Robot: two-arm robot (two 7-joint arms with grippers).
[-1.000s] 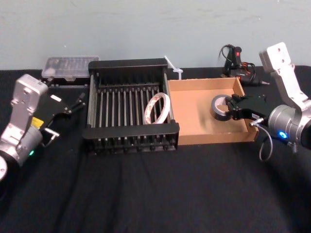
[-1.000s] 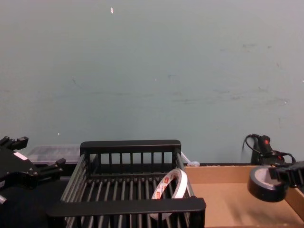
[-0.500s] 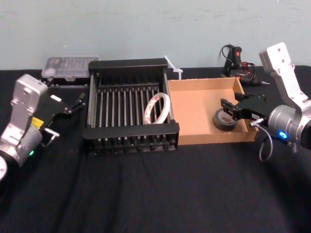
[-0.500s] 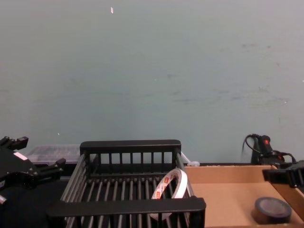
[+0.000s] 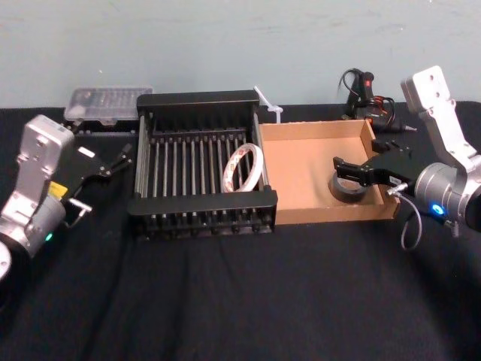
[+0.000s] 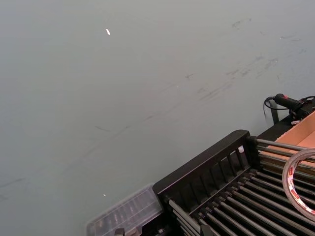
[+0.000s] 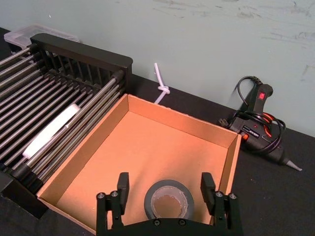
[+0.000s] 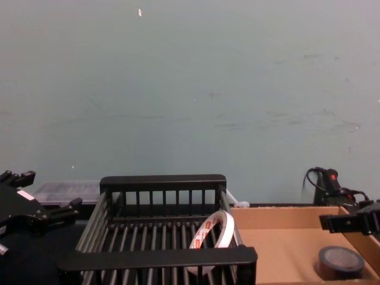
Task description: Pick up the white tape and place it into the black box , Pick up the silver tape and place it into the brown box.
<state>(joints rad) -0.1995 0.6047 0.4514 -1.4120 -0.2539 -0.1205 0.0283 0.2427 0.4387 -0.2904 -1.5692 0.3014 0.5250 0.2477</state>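
Silver tape (image 5: 348, 189) in brown box (image 5: 301, 165) (right)

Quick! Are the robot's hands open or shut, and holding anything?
Left gripper: jaws open, holding nothing.
Right gripper: jaws open, empty, above the silver tape.

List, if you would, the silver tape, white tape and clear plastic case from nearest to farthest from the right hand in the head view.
1. silver tape: flat in the brown box, just below the open right hand.
2. white tape: on edge in the black box, to the left.
3. clear plastic case: far left, beside the back end of the black box.
The left hand sits parked at the left.
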